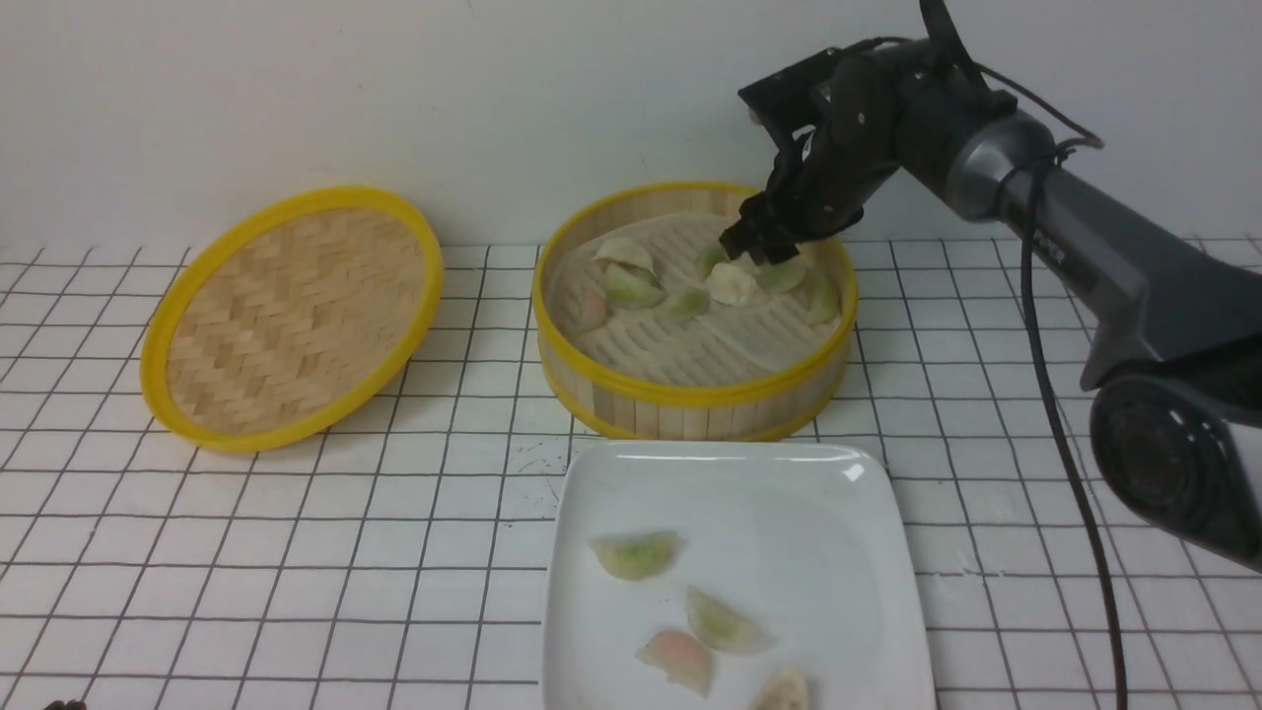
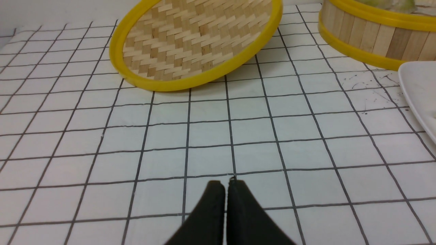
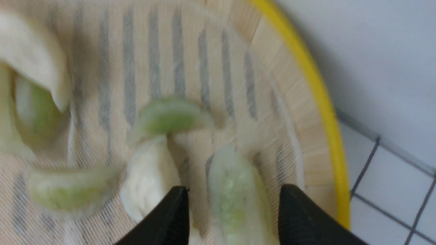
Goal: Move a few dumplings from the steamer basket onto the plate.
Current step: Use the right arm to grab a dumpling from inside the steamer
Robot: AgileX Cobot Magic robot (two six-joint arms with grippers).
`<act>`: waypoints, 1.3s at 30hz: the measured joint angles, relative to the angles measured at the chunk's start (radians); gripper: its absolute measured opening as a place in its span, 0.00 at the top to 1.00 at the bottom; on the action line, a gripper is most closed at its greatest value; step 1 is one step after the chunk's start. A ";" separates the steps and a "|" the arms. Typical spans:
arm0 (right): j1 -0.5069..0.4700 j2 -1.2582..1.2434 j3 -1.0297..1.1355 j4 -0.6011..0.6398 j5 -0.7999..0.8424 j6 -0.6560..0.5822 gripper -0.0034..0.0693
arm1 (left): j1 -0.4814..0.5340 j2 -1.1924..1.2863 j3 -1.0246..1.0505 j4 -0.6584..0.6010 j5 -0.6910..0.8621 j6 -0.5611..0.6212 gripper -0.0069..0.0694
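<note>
The steamer basket [image 1: 690, 394] stands at the back centre and holds several dumplings [image 1: 631, 286] on its pale liner. The white plate [image 1: 789, 493] lies in front of it with several dumplings [image 1: 639, 554] on it. My right gripper [image 1: 759, 247] is open, lowered into the basket's far right part. In the right wrist view its fingertips [image 3: 178, 204] straddle a pale green dumpling [image 3: 235, 190], with a whitish one [image 3: 146, 180] just outside one finger. My left gripper [image 2: 224, 185] is shut and empty, low over the tiled table.
The flat woven lid [image 1: 291, 316] leans tilted at the back left; it also shows in the left wrist view [image 2: 197, 41], along with the basket's wall [image 2: 371, 37] and the plate's edge [image 2: 419, 88]. A white wall runs close behind the basket.
</note>
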 joint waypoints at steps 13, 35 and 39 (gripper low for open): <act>0.000 0.066 -0.006 -0.017 -0.014 0.026 0.49 | 0.000 0.000 0.000 0.000 0.000 0.000 0.92; 0.021 -0.043 -0.167 0.077 0.220 0.035 0.56 | 0.000 0.000 0.000 0.000 0.000 0.000 0.92; 0.041 -0.242 0.032 0.144 0.220 0.052 0.56 | 0.000 0.000 0.000 0.000 0.000 0.000 0.92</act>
